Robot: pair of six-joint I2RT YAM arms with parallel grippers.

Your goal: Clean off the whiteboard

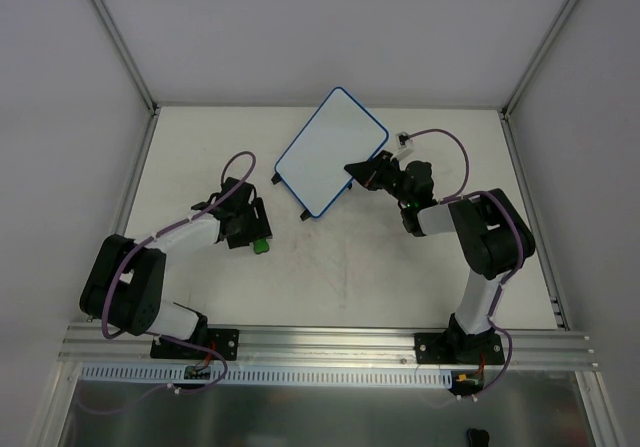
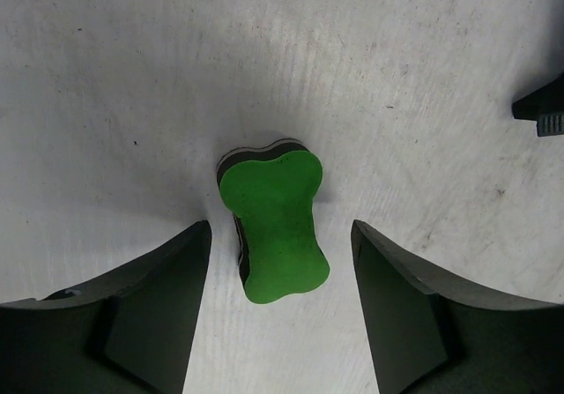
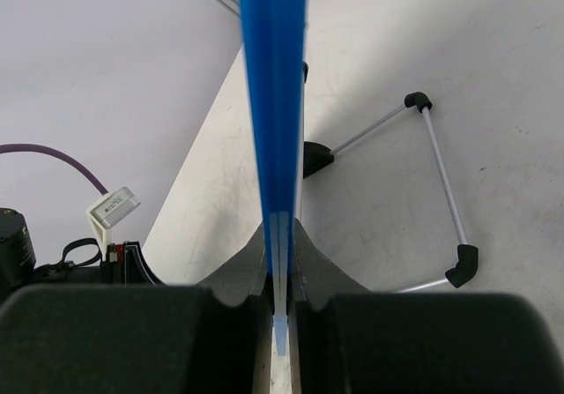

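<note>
The whiteboard, white with a blue frame, stands tilted at the table's far middle; its face shows no marks. My right gripper is shut on its right lower edge. In the right wrist view the blue frame edge runs straight up from between the closed fingers, and the board's wire stand with black feet rests on the table. The green eraser block lies flat on the table. My left gripper is open just above it, one finger on each side, not touching. In the top view the eraser shows at the left gripper's tip.
The white table is walled by grey panels at the back and both sides. A black foot of the board's stand shows at the right edge of the left wrist view. A purple cable loops behind the right wrist.
</note>
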